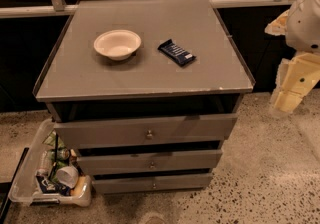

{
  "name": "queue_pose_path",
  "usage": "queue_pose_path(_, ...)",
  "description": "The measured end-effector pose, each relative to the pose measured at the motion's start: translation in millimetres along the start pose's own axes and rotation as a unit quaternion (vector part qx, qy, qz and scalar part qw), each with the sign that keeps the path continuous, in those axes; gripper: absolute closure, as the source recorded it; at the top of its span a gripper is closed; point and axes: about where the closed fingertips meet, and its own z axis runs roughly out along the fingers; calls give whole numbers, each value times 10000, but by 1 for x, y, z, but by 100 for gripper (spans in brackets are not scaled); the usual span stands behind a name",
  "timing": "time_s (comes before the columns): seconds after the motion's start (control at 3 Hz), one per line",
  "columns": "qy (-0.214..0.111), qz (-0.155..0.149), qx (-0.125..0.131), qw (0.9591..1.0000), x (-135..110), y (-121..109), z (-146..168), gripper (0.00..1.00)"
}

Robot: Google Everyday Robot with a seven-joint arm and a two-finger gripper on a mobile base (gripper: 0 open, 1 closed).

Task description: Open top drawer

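Eyes on the top drawer (145, 130): it sits right under the cabinet's flat top, the widest and tallest of three grey fronts, facing us in the middle of the view. Smooth matte grey panel, long and rectangular, with a small round metal knob (149, 134) dead centre. A dark gap runs above it, and the front looks shut or close to it, so by my reading the pull has not begun.

And the gripper (290, 90)? It hangs at the far right edge, cream-coloured and blocky, beside the cabinet's right flank and well apart from that knob. Whether it is open or closed, I cannot tell from here, and it has hold of nothing I can see. This looks like the approach stage. The next move calls for swinging in front of the cabinet, lining up level with the knob, closing around it, then drawing straight back. It is a tiny, slick target, so a slip is the risk.

Below are the two lower drawers (150, 168), narrower and shorter. Up on the cabinet top (150, 75) sit a round white bowl (117, 44) and, near it, a dark glossy snack bar (176, 52). Down at the left, a clear plastic bin (30, 188) of rubbish touches the cabinet, on a speckled stone floor (270, 178).
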Motion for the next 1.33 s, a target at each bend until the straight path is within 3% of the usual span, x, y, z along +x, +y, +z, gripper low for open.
queue_pose_path(0.67,-106,-42,5,9999,-1,3,0,0)
queue_pose_path(1.0,-576,-196,-29,9981,3,18,18,0)
queue_pose_path(1.33,-1030,-405,-225,9936,-1,33,55,0)
